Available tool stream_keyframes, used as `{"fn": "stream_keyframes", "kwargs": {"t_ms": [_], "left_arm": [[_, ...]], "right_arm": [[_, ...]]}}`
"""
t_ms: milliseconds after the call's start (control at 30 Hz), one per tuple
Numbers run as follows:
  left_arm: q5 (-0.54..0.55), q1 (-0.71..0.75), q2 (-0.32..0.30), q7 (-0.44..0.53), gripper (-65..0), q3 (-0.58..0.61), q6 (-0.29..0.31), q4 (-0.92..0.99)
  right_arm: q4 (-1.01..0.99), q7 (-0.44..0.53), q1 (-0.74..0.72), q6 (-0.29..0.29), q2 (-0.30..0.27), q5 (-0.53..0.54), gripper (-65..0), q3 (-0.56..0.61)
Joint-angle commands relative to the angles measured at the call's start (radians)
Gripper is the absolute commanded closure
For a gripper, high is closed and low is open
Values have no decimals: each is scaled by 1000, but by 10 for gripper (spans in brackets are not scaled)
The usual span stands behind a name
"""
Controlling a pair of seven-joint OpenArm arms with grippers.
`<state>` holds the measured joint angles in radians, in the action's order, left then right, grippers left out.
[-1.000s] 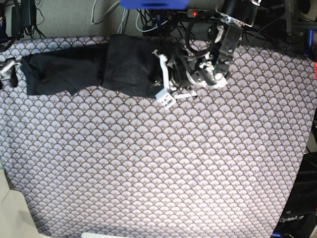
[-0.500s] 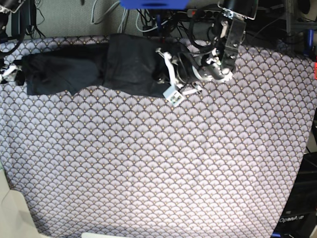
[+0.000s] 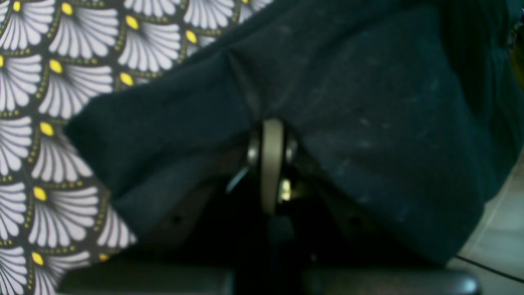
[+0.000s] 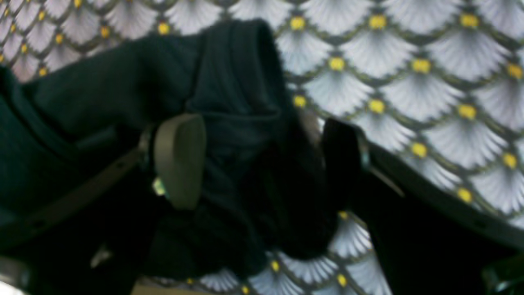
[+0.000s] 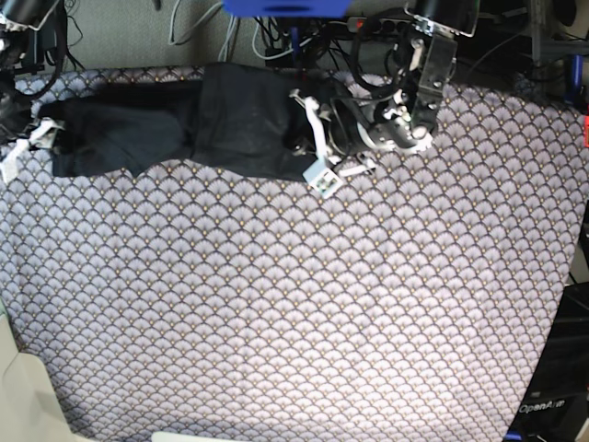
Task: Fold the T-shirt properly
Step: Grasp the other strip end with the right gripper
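The black T-shirt lies stretched in a long band along the far edge of the patterned table. My left gripper is at the band's right end. In the left wrist view its pads are pressed together, with a fold of the T-shirt pinched between them. My right gripper is at the band's left end. In the right wrist view the right gripper stands open, its fingers wide apart on either side of a bunched end of the T-shirt.
Cables and equipment crowd the space behind the table's far edge. The fan-patterned cloth covers the whole tabletop. A pale surface shows past the near left corner, and dark gear stands at the lower right.
The right gripper has opened at the shirt's left end. The left arm shifted slightly with the right end still pinched.
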<state>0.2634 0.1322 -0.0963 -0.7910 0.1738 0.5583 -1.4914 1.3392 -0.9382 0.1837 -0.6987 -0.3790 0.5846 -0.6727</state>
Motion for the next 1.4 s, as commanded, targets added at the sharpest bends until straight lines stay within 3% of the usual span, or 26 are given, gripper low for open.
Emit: {"fn": "stream_keyframes", "kwargs": {"t_ms": [0, 367, 500, 667, 867, 1100, 1367], "left_arm": [[-88, 11, -15, -117, 0, -4, -16, 8], [-88, 10, -13, -117, 0, -4, -16, 8], [-88, 8, -13, -117, 0, -4, -16, 8], [-83, 1, -13, -117, 0, -6, -16, 7], [-79, -33, -9, -117, 0, -6, -16, -24], [-79, -33, 10, -118, 0, -9, -16, -148], [-80, -35, 34, -118, 0, -70, -16, -143]], "right_arm": [[15, 18, -5, 1, -21, 19, -459, -8], [15, 51, 17, 1, 25, 19, -440, 6], [23, 51, 26, 1, 27, 19, -287, 9], [21, 41, 23, 1, 19, 19, 0, 89], [43, 41, 24, 1, -2, 19, 0, 130], [331, 41, 106, 1, 5, 24, 0, 127], [618, 40, 219, 1, 90, 39, 0, 130]]}}
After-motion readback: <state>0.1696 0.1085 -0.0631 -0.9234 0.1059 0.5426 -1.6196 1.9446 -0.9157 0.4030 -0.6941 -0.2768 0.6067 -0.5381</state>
